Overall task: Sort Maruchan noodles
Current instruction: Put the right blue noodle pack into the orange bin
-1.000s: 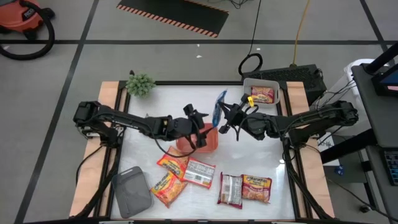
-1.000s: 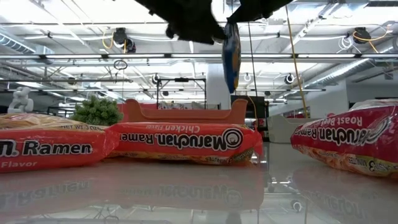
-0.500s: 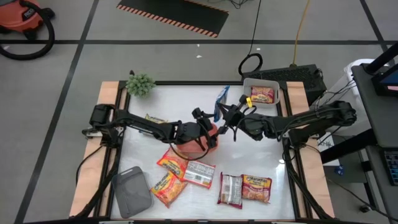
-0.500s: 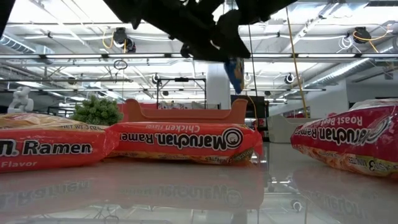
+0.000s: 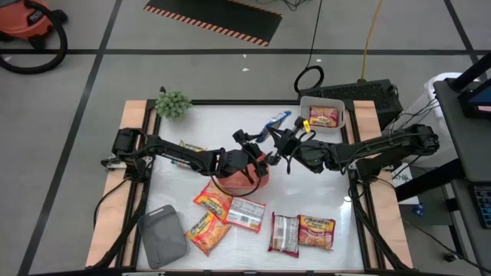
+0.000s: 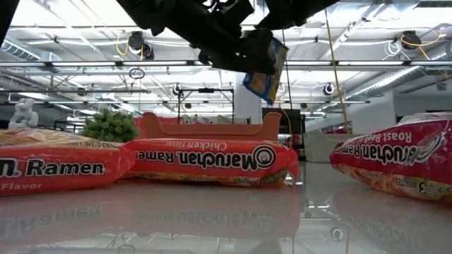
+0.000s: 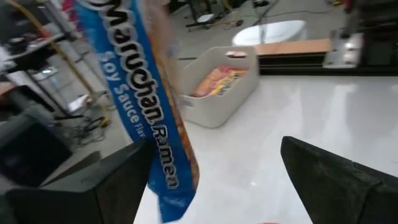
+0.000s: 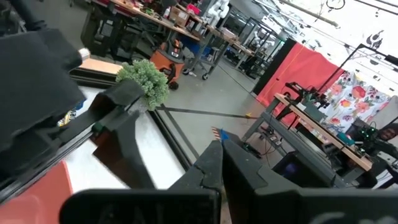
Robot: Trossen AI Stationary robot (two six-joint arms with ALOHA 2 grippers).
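Note:
A blue-yellow Maruchan packet (image 5: pixel 278 119) is up in the air over the table's middle, shut in my right gripper (image 5: pixel 281 136). In the low view the packet (image 6: pixel 265 70) hangs tilted, face showing. My left gripper (image 5: pixel 250 142) is open just left of it. In the left wrist view the packet (image 7: pixel 146 106) stands inside the gap of the left gripper (image 7: pixel 217 180), close beside one finger (image 7: pixel 118 186). Other orange and red packets (image 5: pixel 211 201) (image 5: pixel 316 230) lie flat on the table's near side. My right gripper pinches the blue packet by its edge (image 8: pixel 219 132) between the two shut fingers, reaching in from the table's right. The packet is lifted clear and sticks out tilted toward the far side. My left gripper: I cannot tell whether its finger touches the packet.
A red tray (image 5: pixel 247 176) sits under the left gripper. A white bin (image 5: pixel 337 119) at the far right holds a red-pink packet. A grey tray (image 5: pixel 163 234) lies near left, a small green plant (image 5: pixel 173 103) far left. One more packet (image 5: pixel 190 146) lies under the left arm.
My left gripper has moved right and toward the far edge, closing on the blue packet. The packet, held by the right gripper, has turned from hanging edge-on and upright to tilted with its face showing, and has shifted slightly toward the far edge.

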